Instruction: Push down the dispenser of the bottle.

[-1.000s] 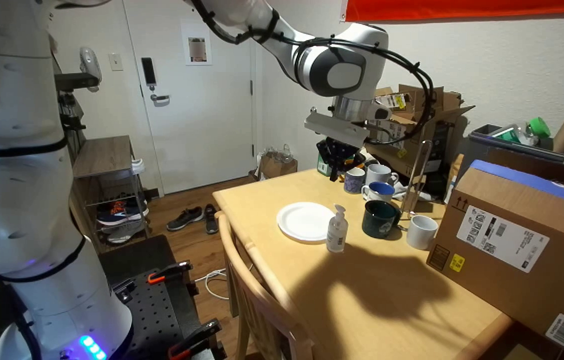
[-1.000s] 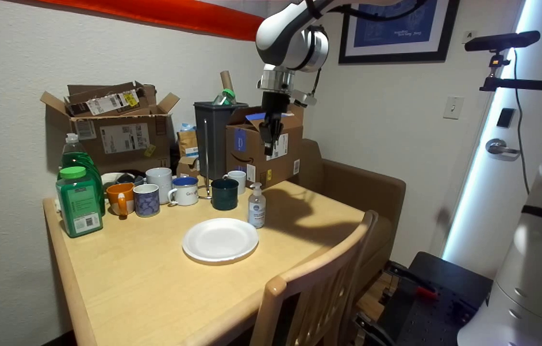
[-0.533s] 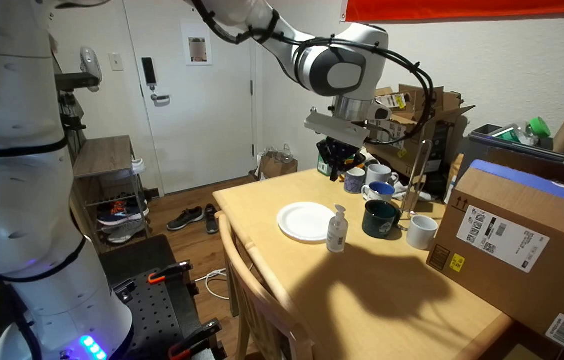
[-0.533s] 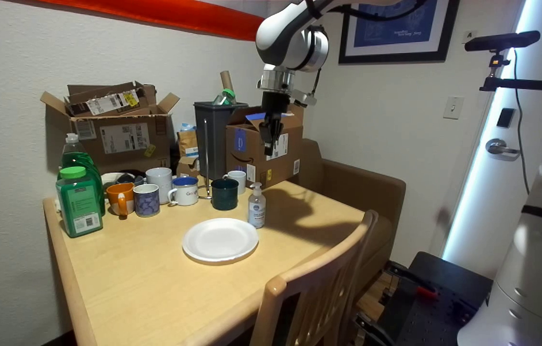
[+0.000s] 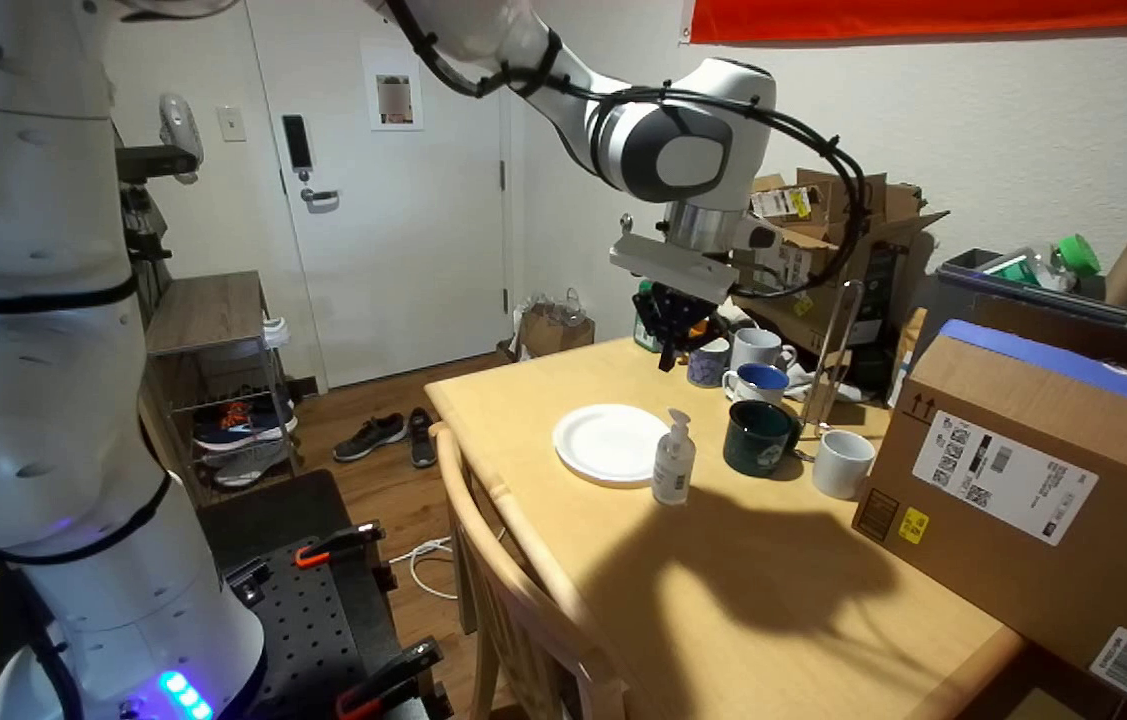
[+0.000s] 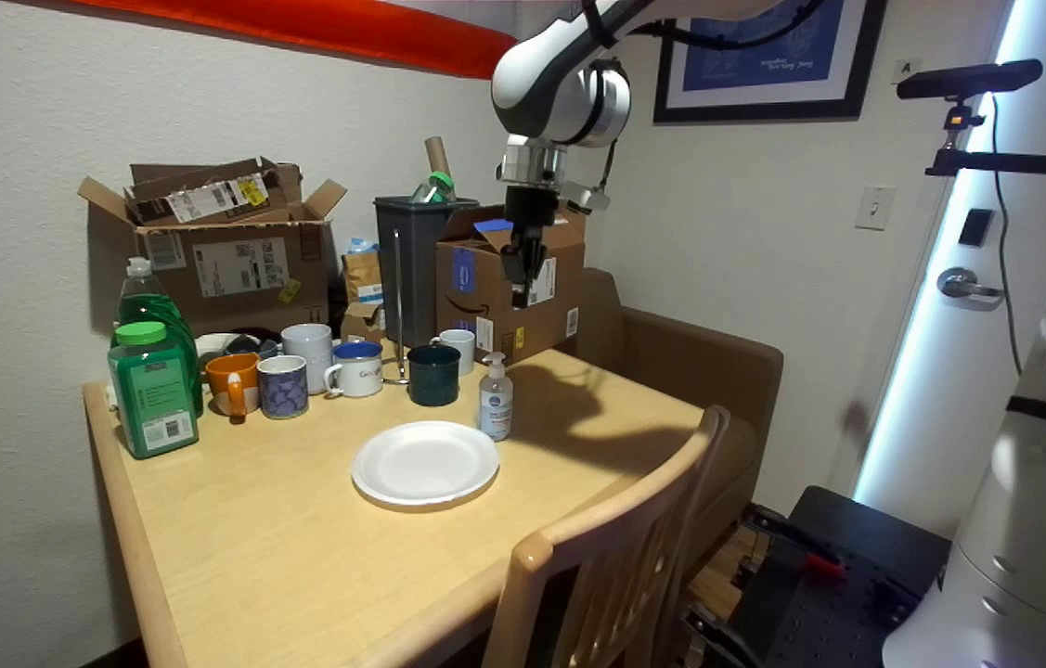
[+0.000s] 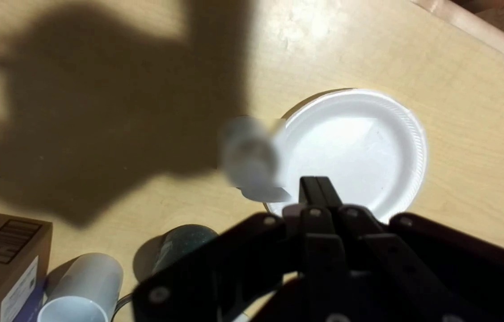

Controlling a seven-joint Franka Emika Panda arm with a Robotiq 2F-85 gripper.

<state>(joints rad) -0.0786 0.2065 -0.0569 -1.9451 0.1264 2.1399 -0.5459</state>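
A small clear bottle with a white pump dispenser stands upright on the table; the bottle (image 5: pixel 673 473) (image 6: pixel 495 410) shows in both exterior views, beside the plate. The dispenser (image 5: pixel 680 420) (image 6: pixel 494 362) is up, its neck showing below the head. In the wrist view the bottle (image 7: pixel 252 156) is seen from above and is blurred. My gripper (image 7: pixel 315 178) is shut, fingertips together with nothing between them. In both exterior views the gripper (image 5: pixel 666 366) (image 6: pixel 521 301) hangs pointing down, higher than the dispenser and apart from it. In the wrist view the fingertips lie right of the bottle.
A white plate (image 6: pixel 425 464) lies against or close beside the bottle. A dark green mug (image 5: pixel 757 438) and a white mug (image 5: pixel 843 463) stand near it. More mugs and green soap bottles (image 6: pixel 151 390) stand farther along. A cardboard box (image 5: pixel 1033 480) and a chair (image 6: pixel 615 538) flank the table.
My gripper has come down a little over the last half second, with the arm tilting slightly. The bottle, plate and mugs have not moved.
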